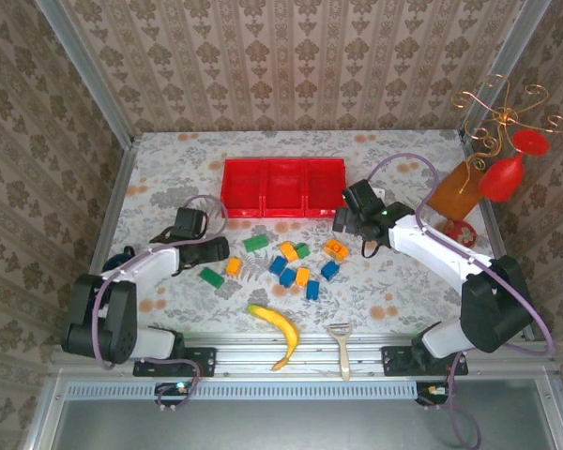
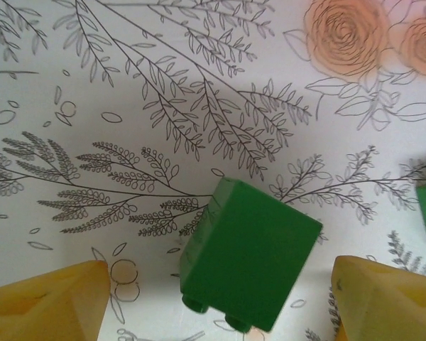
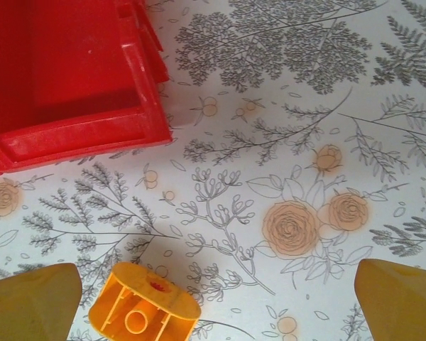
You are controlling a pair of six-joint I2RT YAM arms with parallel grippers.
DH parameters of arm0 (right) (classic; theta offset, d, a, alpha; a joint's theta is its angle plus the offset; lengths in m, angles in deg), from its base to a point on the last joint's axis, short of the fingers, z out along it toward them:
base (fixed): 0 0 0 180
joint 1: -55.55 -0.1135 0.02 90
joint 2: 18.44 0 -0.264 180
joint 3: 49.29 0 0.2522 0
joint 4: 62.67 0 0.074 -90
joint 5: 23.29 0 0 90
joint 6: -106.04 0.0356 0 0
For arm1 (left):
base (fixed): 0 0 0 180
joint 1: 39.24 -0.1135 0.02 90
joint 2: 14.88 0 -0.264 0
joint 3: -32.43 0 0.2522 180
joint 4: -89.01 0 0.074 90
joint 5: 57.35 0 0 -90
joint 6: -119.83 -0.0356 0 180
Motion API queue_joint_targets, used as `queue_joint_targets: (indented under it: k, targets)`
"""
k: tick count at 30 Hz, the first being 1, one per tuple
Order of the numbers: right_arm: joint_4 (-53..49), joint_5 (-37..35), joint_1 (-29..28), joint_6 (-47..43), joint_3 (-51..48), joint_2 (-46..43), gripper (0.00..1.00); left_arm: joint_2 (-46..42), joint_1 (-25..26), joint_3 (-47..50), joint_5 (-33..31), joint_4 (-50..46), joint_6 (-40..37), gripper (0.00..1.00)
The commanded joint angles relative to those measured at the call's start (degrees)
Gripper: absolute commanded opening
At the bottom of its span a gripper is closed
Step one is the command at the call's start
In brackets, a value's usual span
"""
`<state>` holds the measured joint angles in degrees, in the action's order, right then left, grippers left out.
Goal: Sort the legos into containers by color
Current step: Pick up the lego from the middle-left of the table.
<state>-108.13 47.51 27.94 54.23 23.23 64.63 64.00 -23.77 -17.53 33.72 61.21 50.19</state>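
Left gripper (image 2: 214,302) wide around green lego (image 2: 248,256) — right gripper (image 3: 216,298) wide open and empty.

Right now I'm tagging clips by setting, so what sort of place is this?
Likely a staged robot test cell, not a home: left arm and right arm bolted to a metal rail, wallpapered panels boxing in a floral table, and toy bricks laid out by a red tray.
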Motion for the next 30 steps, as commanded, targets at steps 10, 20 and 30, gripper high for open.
queue_joint_targets:
  k: [10, 20, 30]
  targets:
    - [-0.99, -5.18, -0.33, 4.16, -0.51, -1.69, 1.00, 5.76, 0.53, -3.69, -2.35, 0.53, -0.54, 0.79]
    - [-0.16, -4.64, -0.86, 4.34, -0.40, -1.34, 1.00, 4.12, -1.07, -2.92, -6.46, -0.07, -0.12, 0.68]
    - [0.33, -4.69, -1.39, 4.34, 0.63, 0.38, 1.00, 4.56, -1.84, -1.54, -4.43, 2.52, 1.47, 0.53]
